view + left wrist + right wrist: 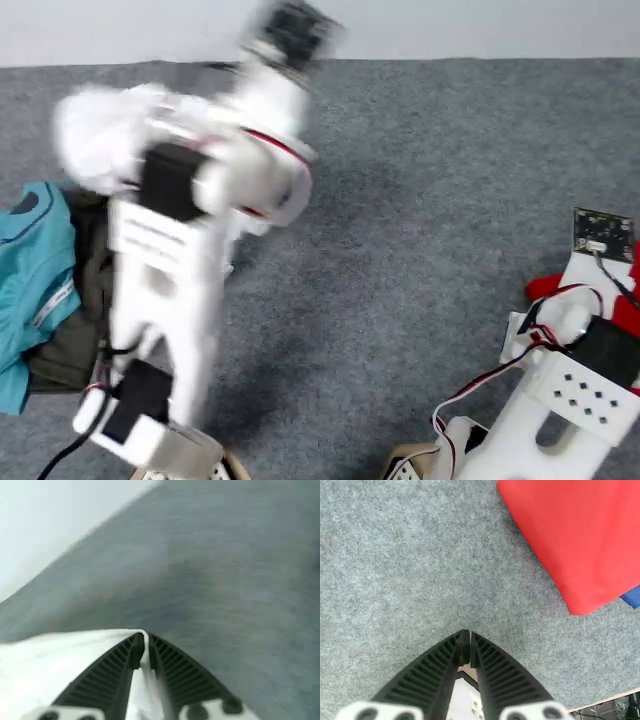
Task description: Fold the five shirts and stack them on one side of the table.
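My left gripper [144, 639] is shut on a white shirt [45, 660], whose cloth runs between the black fingers [107, 672]. From above, the left arm [190, 250] stands raised over the left half of the table with the white shirt [105, 135] bunched beside it. A teal shirt [35, 280] and a dark olive shirt [85, 300] lie piled at the left edge. My right gripper [466, 635] is shut with nothing in it, hovering over bare grey felt next to a folded red shirt [580, 540]. A blue cloth [632, 597] peeks out under the red one.
Grey felt [420, 220] covers the table. The right arm [560, 390] sits at the front right corner, with the red shirt [545, 288] beside it. The table's edge [600, 702] runs close to the right gripper.
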{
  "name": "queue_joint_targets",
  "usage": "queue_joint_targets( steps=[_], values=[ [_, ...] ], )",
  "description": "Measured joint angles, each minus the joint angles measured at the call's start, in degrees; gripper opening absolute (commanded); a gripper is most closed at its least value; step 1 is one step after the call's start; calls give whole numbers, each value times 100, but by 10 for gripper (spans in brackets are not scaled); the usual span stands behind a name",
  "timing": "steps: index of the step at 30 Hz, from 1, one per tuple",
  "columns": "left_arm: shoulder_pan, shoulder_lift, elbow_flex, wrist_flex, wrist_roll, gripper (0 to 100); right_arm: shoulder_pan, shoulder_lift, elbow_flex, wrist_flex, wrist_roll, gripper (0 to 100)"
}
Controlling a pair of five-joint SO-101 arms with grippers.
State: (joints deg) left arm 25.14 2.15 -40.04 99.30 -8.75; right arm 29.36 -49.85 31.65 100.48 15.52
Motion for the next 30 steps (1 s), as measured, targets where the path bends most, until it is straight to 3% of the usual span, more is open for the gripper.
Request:
queue_joint_targets(
  steps=[9,15,17,22,26,30],
  values=[
    [1916,0,905,0,0,2,0,0,0,0,0,10],
    [2620,0,1134,-79,0,2,0,0,0,0,0,10],
    [2690,0,1134,-97,0,13,0,0,0,0,0,10],
    [2611,-53,1134,-70,0,146,0,0,0,0,9,15],
    [2224,-308,1037,-44,0,175,-53,0,0,0,18,21],
    [1582,-571,888,-44,0,194,-580,0,0,0,18,104]
  ],
)
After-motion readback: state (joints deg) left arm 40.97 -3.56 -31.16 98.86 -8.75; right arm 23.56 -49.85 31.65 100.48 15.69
